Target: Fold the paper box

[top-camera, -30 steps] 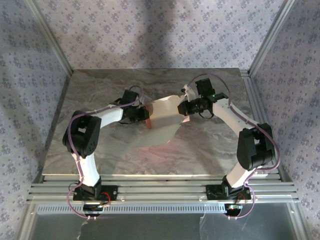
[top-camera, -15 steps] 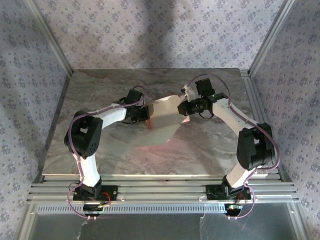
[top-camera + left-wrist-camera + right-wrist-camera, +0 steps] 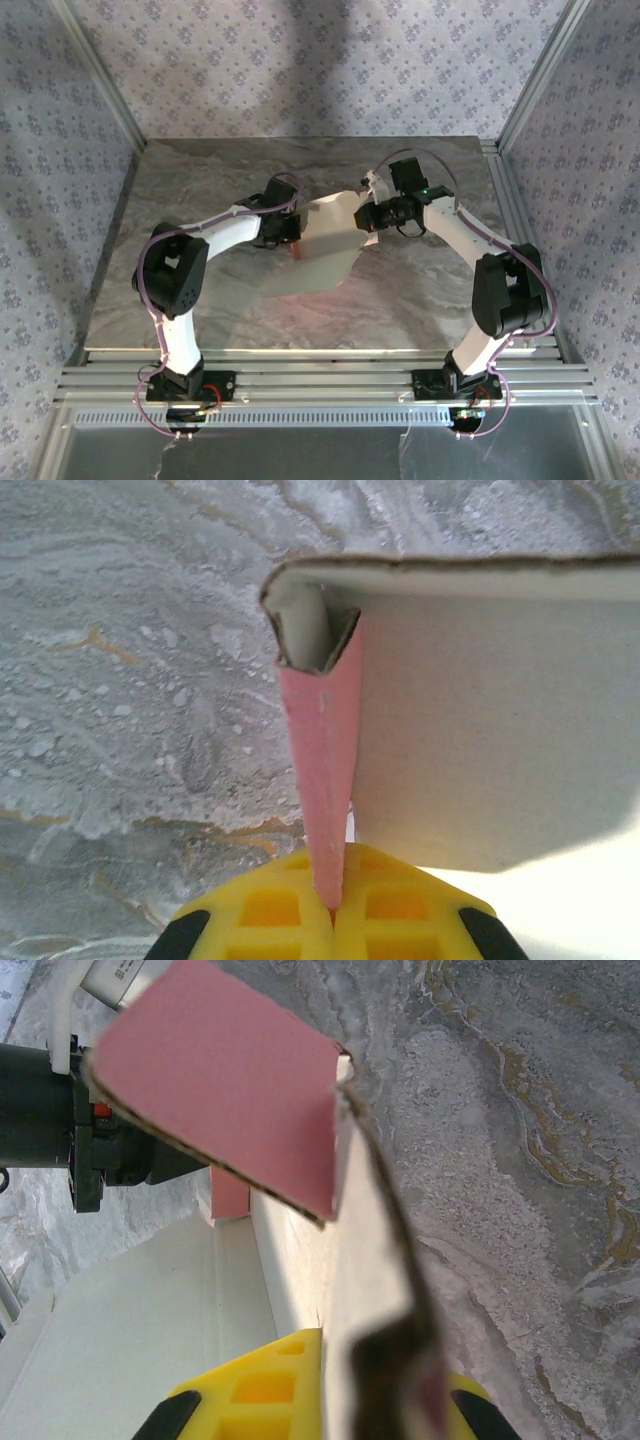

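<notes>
The paper box (image 3: 325,250) is a part-folded sheet held just above the table's middle, pale side up, with a pink strip at its left edge. My left gripper (image 3: 293,233) is shut on that left edge. In the left wrist view its yellow fingers (image 3: 262,915) pinch a narrow pink folded flap (image 3: 325,770), beside a pale panel (image 3: 490,730). My right gripper (image 3: 369,216) is shut on the sheet's right edge. The right wrist view has a raised pale wall (image 3: 365,1290) clamped between the yellow fingers (image 3: 255,1390) and a pink flap (image 3: 220,1080) leaning above it.
The grey marbled table (image 3: 200,180) stretches around the box. Aluminium frame rails (image 3: 320,375) run along its near edge and patterned walls (image 3: 300,70) close in the back and sides. The left arm's dark wrist (image 3: 60,1110) shows past the pink flap.
My left gripper has closed onto the pink flap at the box's left edge and shifted a little to the right. The right arm has hardly moved.
</notes>
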Action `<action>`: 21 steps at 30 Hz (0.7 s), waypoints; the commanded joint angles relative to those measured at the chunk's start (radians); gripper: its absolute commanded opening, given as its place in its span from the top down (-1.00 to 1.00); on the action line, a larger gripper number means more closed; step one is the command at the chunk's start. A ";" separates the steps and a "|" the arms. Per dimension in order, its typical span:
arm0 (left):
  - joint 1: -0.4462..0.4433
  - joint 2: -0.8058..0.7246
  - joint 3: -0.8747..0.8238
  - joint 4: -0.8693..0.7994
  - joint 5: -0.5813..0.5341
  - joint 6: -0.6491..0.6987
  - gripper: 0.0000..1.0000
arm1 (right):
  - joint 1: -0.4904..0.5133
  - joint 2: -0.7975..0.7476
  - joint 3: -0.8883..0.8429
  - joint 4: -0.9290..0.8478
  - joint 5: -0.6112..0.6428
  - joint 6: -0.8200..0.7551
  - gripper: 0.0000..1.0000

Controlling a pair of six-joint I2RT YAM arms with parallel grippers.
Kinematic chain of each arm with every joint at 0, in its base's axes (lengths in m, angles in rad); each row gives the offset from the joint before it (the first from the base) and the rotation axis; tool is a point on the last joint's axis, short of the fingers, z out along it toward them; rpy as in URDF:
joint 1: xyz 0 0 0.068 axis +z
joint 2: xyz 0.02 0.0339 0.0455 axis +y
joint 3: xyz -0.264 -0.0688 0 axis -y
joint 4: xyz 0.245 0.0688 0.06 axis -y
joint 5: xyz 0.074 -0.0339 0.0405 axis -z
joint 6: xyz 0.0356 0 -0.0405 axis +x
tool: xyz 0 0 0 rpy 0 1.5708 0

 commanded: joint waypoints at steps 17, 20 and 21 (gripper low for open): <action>-0.018 0.003 -0.016 -0.059 -0.114 0.017 0.71 | 0.003 0.016 0.035 -0.035 -0.019 -0.003 1.00; -0.013 -0.021 -0.033 -0.013 -0.068 0.012 0.49 | 0.003 0.018 0.038 -0.038 -0.018 -0.003 1.00; -0.011 -0.028 -0.037 -0.005 -0.055 0.009 0.46 | 0.003 0.017 0.038 -0.038 -0.018 -0.003 1.00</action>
